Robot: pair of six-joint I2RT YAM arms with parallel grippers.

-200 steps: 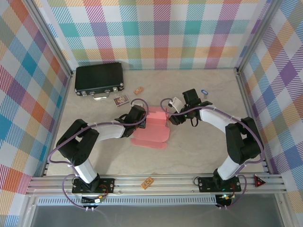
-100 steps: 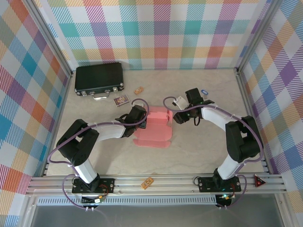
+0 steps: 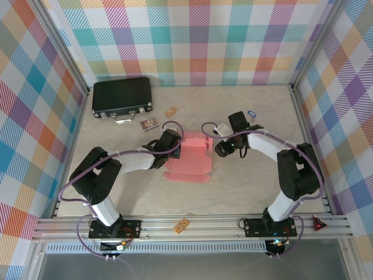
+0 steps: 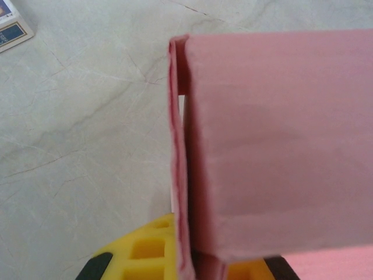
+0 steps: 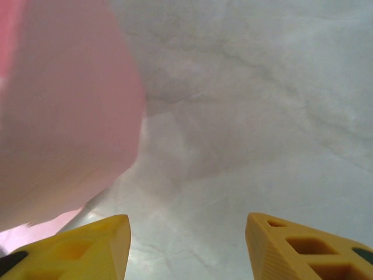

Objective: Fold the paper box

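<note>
As the sheet is only half raised, the paper box (image 3: 192, 153) sits at the centre of the table (image 3: 250, 186). One panel is up like a low wall, and a flat flap (image 3: 185, 172) lies on the surface toward 6 o'clock.

Left gripper (image 3: 176, 151): at the box's 9 o'clock edge, pinched together on the thin doubled wall. In the left wrist view the card edge (image 4: 180, 175) runs straight down between the yellow fingers (image 4: 145, 251).

Right gripper (image 3: 220, 150): just off the box's 3 o'clock side, not touching it. In the right wrist view its fingers (image 5: 87, 242) stand apart with bare table between them and the pink panel (image 5: 64, 116) beside the one on the left of that view.

Handling, my judgement:
- Very light, so it will probably slide or lift if pushed from one side only. The pinch at 9 o'clock looks like the anchor.
- Thin card should bend readily at the scored creases but will likely buckle or dent if squeezed mid-panel.
- The surface looks matt, so grip is probably fair.
- Best hold looks to be on an edge or flap close to a crease, pads flat to the card, light pressure.

Black case (image 3: 122, 96) at 11 o'clock, well apart.
</note>
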